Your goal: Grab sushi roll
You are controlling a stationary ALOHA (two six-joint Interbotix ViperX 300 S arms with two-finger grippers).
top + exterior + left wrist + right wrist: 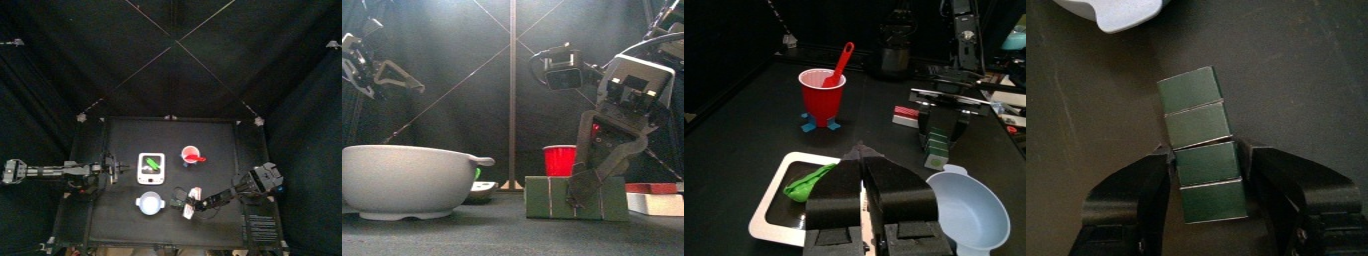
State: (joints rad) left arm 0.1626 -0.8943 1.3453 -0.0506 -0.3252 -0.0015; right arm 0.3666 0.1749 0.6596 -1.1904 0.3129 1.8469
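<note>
Closest to me is the white bowl (pixel 409 180), and right beside it the right gripper (pixel 1209 152) is down at the table with its jaws apart, one on each side of the sushi roll (pixel 1193 100). The roll looks like a dark green row of chunks with pale seams, standing on the table. The jaws only bracket the middle, so my worry is that squeezing there lifts one or two chunks and the others hinge or drop off at a seam. The gaps on each side also look uneven, so one jaw could touch first and shove the row sideways toward the bowl. The red and white block (pixel 656 200) nearby seems safe. Further back, the red cup (pixel 559 160) is well clear. The left gripper (pixel 859 152) is parked with jaws closed and empty over the tray (pixel 778 200).
</note>
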